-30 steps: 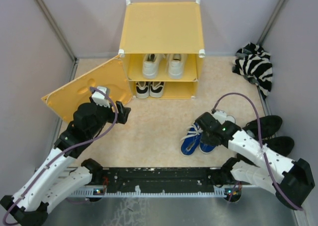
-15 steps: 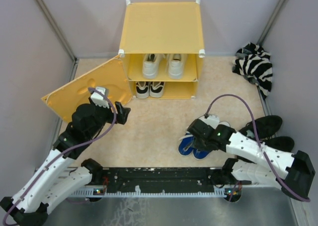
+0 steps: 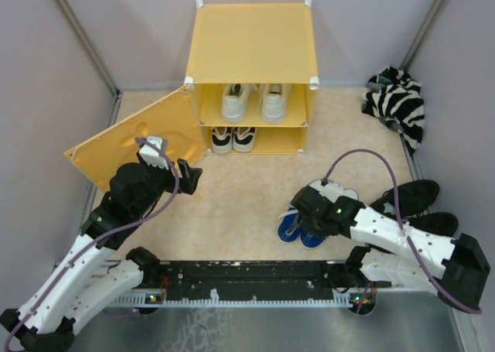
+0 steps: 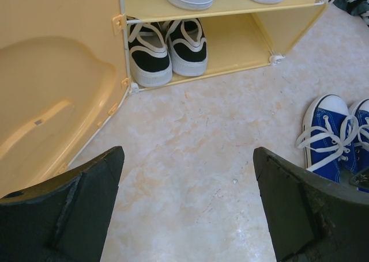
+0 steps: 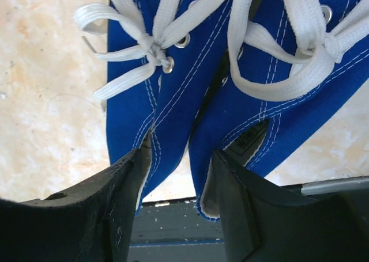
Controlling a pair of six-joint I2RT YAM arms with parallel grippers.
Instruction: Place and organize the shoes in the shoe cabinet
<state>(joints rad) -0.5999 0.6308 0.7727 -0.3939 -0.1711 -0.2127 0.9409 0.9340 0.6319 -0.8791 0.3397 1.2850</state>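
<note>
Shoe cabinet (image 3: 251, 50): yellow-orange cube with white corner connectors, standing at the far middle of the beige marbled floor (image 3: 240, 205), its open front facing the arms. Front panel (image 3: 131, 139): swung fully open to the cabinet's left, embossed shape showing. White sneakers (image 3: 254, 100): one pair, side by side on the upper shelf, toes outward. Black-and-white sneakers (image 3: 233, 138): one pair, side by side in the left part of the lower compartment, toes outward; the right part of that compartment is bare. Blue sneakers (image 3: 288, 228): one pair with white laces, on the floor well in front of the cabinet and to its right, close together, partly covered by the right arm. Right gripper (image 5: 180, 158): lowered onto the heel end of the blue pair, one finger inside each shoe's opening, the two adjoining inner walls between the half-open fingers. Left gripper (image 4: 187, 152): raised above bare floor near the open panel, aimed at the cabinet's lower compartment, jaws spread wide with nothing between them. Black sneakers (image 3: 414, 201): one pair, on the floor just right of the blue pair. Striped cloth (image 3: 398, 104): black and white, bunched in the far right corner.
</note>
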